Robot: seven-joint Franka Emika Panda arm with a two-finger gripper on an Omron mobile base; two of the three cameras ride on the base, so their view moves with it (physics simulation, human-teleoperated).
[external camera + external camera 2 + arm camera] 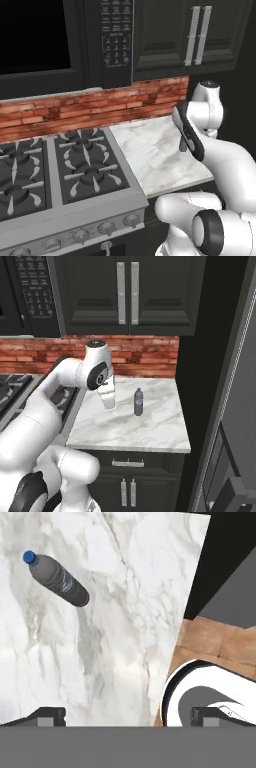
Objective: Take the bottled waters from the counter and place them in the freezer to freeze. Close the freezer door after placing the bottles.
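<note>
Greyish water bottle [138,402] stands upright on the marble table [150,428], near its middle, blue cap up. Gripper [127,717] hangs above the slab with jaws spread wide, empty, well apart from the bottle. Gas stove [60,170] adjoins the table.

You're looking at a counter [150,428] of white-grey veined marble, smooth with a soft sheen. On it stands a greyish-dark plastic bottle [138,402] — smooth, slightly translucent, with a blue cap in the hand view. The backsplash [95,107] is rough red brick. The stove [65,175] carries matt black grates over a brushed, metal-looking grey front with knobs. The wall cabinets [125,293] are matt black with bright silver bar handles — and the arm's shell [40,421] is glossy white.
</note>
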